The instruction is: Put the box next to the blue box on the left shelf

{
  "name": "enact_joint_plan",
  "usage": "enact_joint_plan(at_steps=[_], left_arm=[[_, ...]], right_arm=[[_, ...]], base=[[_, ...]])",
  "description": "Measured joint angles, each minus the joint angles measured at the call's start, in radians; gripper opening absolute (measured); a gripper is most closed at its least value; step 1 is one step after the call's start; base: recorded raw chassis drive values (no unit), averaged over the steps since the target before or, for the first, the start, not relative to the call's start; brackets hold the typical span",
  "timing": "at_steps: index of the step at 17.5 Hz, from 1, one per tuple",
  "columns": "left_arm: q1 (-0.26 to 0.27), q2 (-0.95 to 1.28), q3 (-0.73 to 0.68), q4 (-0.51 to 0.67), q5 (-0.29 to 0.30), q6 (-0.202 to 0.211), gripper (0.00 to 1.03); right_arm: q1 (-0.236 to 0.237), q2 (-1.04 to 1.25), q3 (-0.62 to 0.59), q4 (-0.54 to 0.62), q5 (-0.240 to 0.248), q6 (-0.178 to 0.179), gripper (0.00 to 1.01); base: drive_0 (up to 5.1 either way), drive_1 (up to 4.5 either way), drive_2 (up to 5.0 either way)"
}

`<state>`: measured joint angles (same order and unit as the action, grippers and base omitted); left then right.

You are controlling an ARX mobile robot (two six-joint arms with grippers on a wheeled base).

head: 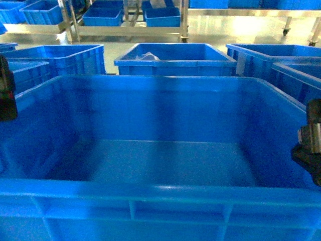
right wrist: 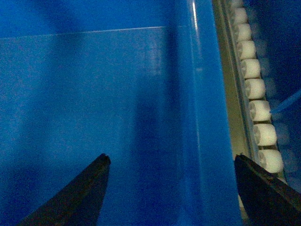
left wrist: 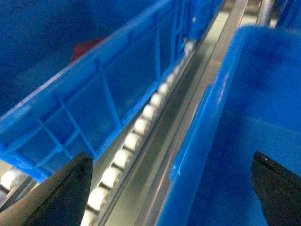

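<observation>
Big bright-blue plastic crate [head: 160, 165] fills 6 o'clock; looks stiff, light, slick. Both tools, left [left wrist: 171, 181] and right [right wrist: 171, 188], straddle its rolled side rims, spread wide: best hold.

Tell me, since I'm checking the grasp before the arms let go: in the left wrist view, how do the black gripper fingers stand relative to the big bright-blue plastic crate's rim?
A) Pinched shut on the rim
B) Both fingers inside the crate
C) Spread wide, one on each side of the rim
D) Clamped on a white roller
C: the left gripper is open, with the big bright-blue plastic crate's rim running up between its two fingers.
</observation>
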<state>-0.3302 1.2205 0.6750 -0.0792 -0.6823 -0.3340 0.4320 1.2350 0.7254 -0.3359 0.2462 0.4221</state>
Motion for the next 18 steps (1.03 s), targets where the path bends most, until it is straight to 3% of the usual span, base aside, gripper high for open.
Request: enact_joint_plan(at_steps=[2, 5, 7, 11, 12, 13, 14, 15, 17, 18], left_arm=[[-0.008, -0.044, 0.012, 0.047, -0.032, 0.004, 0.98], [-0.032, -0.066, 0.030, 0.043, -0.061, 0.047, 0.98], [-0.061, -0.066, 0.029, 0.077, -0.109, 0.095, 0.98], [-0.056, -0.069, 0.020, 0.115, -0.107, 0.139, 0.97], [-0.010, -0.103, -0.079, 0.371, 0.083, 0.193, 0.87], [0.033, -0.158, -0.197, 0.541, 0.238, 0.244, 0.76], [0.072, -0.200, -0.285, 0.653, 0.341, 0.279, 0.66], [0.098, -0.238, -0.339, 0.717, 0.423, 0.298, 0.53], [0.141, -0.323, -0.424, 0.723, 0.496, 0.316, 0.28], [0.173, -0.366, -0.467, 0.714, 0.511, 0.316, 0.13]], right_arm=[[0.008, -0.029, 0.040, 0.015, 0.024, -0.013, 1.00], [0.014, -0.079, 0.099, 0.024, 0.069, -0.033, 0.98], [0.022, -0.080, 0.077, 0.079, 0.106, -0.038, 0.98], [0.026, -0.085, 0.073, 0.093, 0.117, -0.040, 0.98], [0.018, -0.112, -0.040, 0.407, 0.160, -0.115, 0.89], [-0.011, -0.174, -0.173, 0.620, 0.151, -0.217, 0.78], [-0.055, -0.230, -0.285, 0.780, 0.132, -0.293, 0.67], [-0.102, -0.275, -0.364, 0.901, 0.102, -0.351, 0.54], [-0.163, -0.371, -0.456, 0.937, 0.020, -0.397, 0.29], [-0.201, -0.414, -0.503, 0.928, -0.011, -0.402, 0.14]], base=[[0.0, 0.00, 0.0], [0.0, 0.00, 0.0], [0.0, 0.00, 0.0], [0.0, 0.00, 0.0], [0.0, 0.00, 0.0], [0.0, 0.00, 0.0], [0.0, 0.00, 0.0], [0.0, 0.00, 0.0], [0.0, 0.00, 0.0], [0.0, 0.00, 0.0]])
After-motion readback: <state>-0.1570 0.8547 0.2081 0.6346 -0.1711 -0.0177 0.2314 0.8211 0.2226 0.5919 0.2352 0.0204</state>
